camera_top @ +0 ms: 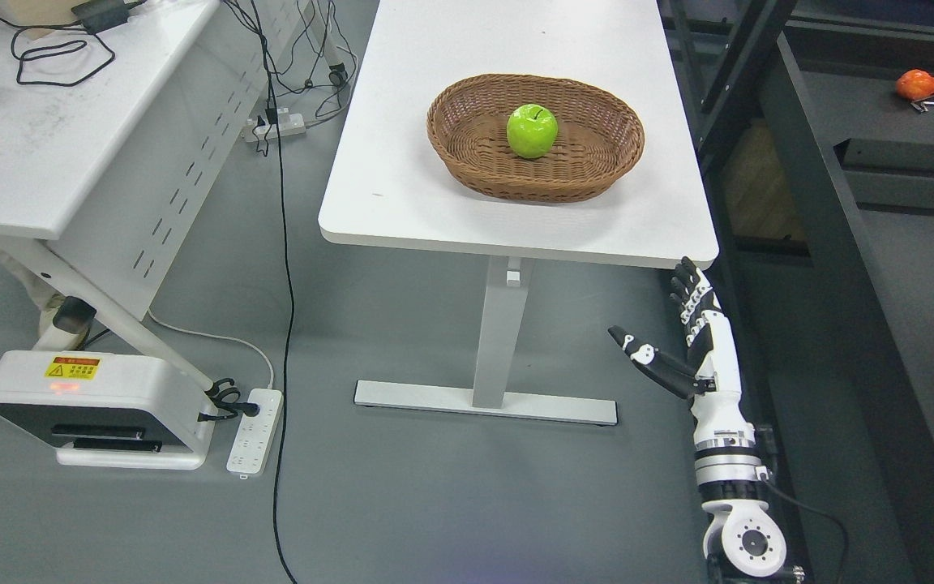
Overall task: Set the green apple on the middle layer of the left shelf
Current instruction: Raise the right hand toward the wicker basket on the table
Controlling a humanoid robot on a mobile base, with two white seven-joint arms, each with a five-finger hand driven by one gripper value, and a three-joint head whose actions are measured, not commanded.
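So my right hand (690, 341) hangs low beside the counter (402, 203), below its near right corner, with the arm coming up from the bottom right of the view. My fingers (687, 288) are spread and relaxed, thumb sticking out to the left, and they hold nothing. I judge the hand is down here because the reach has not begun: it has to clear the counter's edge before it can go over the top.

The green apple (532, 130) sits in the middle of the basket (467, 154), stem side up, well apart from my hand and higher than it. The basket is a shallow oval of brown wicker standing near the close edge of the counter, about midway between its sides. Its low wall keeps the apple from rolling, which probably means I should come down on the fruit from above rather than from the side (the rim would get in the way of my fingers).

My left arm does not show at all. The dark frame (726, 73) to the right of the counter may be shelving, but I cannot tell which shelf the task means, and no middle layer is plainly visible from here.
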